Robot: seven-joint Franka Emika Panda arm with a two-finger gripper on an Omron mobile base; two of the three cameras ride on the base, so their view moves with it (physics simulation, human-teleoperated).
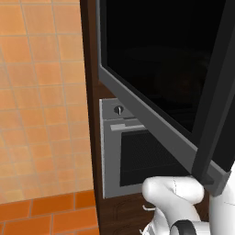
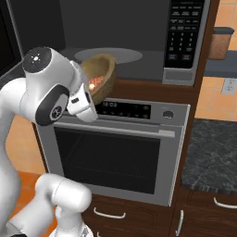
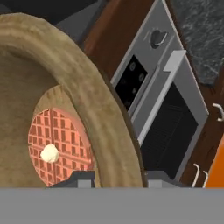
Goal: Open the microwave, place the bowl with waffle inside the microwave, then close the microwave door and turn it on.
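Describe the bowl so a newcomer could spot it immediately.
Start at the grey oven in the wooden cabinet, then look just above its display strip, at the open microwave. The bowl hangs tilted at that opening's front edge: brown, wooden-looking, holding a waffle topped with a pale dab.

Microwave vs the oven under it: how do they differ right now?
The microwave door is swung open, baring the cavity with its round turntable; the oven is shut. The microwave has a keypad panel at its right; the oven has a round knob and display strip. The microwave door is plain black glass; the oven window looks mesh-patterned. Both are grey-framed and built into the brown cabinet.
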